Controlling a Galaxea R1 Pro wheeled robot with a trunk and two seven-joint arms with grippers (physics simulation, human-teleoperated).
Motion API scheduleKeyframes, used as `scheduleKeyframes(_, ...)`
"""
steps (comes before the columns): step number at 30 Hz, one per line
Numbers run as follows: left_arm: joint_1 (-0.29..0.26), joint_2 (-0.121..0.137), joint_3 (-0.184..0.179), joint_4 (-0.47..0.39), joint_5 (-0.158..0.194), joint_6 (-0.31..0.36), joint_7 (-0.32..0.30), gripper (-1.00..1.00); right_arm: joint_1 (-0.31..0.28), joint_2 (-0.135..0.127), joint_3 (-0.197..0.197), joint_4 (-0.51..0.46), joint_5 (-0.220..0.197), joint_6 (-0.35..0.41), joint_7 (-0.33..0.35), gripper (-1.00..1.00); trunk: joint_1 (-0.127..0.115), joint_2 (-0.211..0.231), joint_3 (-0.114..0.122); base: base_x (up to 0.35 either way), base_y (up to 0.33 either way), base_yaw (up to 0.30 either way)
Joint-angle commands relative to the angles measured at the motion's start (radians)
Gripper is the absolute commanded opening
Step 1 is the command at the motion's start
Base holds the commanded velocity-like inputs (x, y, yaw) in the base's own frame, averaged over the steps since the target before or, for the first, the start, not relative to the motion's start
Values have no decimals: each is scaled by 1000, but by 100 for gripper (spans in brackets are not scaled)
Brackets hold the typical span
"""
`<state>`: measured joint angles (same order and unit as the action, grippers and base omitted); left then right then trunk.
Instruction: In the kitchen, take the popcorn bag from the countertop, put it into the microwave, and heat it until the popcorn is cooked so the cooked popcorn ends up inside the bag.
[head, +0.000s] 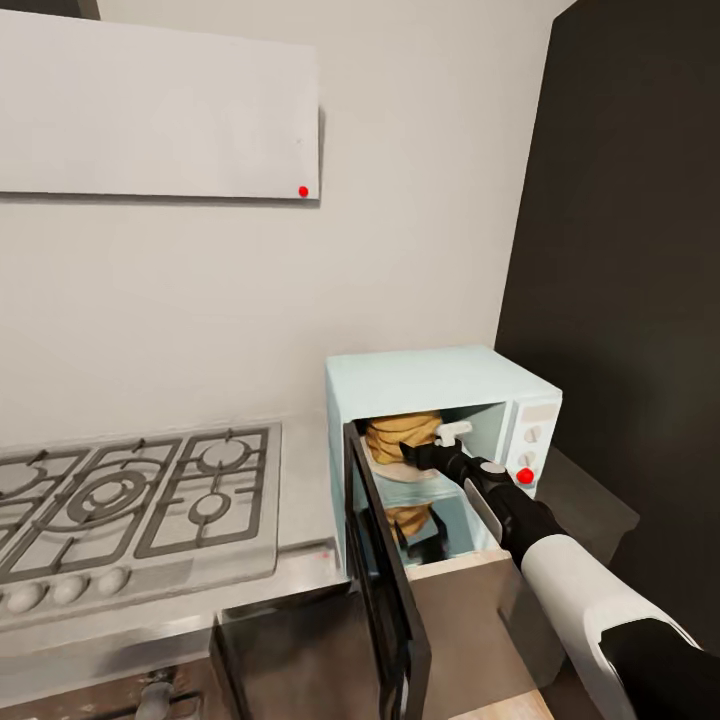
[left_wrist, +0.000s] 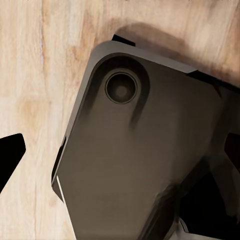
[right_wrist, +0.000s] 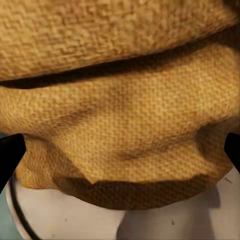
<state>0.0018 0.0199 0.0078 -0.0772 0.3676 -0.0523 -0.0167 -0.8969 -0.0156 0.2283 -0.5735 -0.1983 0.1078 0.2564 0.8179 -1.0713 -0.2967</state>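
Placing step: right gripper (head: 441, 440) reached into microwave (head: 430, 385), jaws wide around bag (right_wrist: 120, 125) on the turntable. Left jaws wide over floor. Next, judged: withdraw toward 5 o'clock, shut door (head: 385, 590)

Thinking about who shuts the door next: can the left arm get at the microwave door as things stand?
Probably not right away. The door hangs open, blocked from shutting by the right arm, and the left hand points down at the wood floor, over the robot's dark base.
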Motion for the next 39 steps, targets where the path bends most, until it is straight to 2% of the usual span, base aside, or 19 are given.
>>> scheduleKeyframes(1,0,0,0,-1,5,-1,-2,100,-1,-1,5,-2,-10,6,0,100,0,-1,-1,10,0,0)
scheduleKeyframes(13,0,-2,1,-1,5,-1,0,100,-1,-4,5,-2,-8,7,5,100,0,-1,-1,-266,0,0)
scheduleKeyframes(26,0,-2,1,-1,4,-1,-1,100,-1,-18,-2,-12,-10,18,7,100,0,-1,-1,-337,0,0)
scheduleKeyframes(28,0,-2,1,-1,4,-1,-1,100,-1,-28,-3,-9,-13,21,7,100,0,-1,-1,-337,0,0)
scheduleKeyframes(30,0,-2,0,-1,2,-1,-1,100,-1,-55,-3,-10,-12,25,6,100,0,-1,-1,-337,0,0)
scheduleKeyframes(31,0,-4,-1,-1,1,-1,0,100,-1,-95,-1,-9,-12,43,6,100,0,-1,-1,-337,0,0)
scheduleKeyframes(32,0,-3,-1,-1,1,-1,0,100,-1,-122,0,-5,-14,57,6,100,0,-1,-1,-337,0,0)
scheduleKeyframes(34,0,-3,-2,-1,1,-1,0,100,9,-214,1,14,-17,84,8,100,0,-1,-1,-337,0,0)
scheduleKeyframes(37,0,-3,-2,0,1,-1,0,100,96,-305,1,22,-20,92,9,100,0,-1,-1,-337,0,0)
scheduleKeyframes(39,0,-4,-2,-1,0,-1,0,100,169,-340,-1,24,-20,90,8,100,0,-1,-1,-316,0,0)
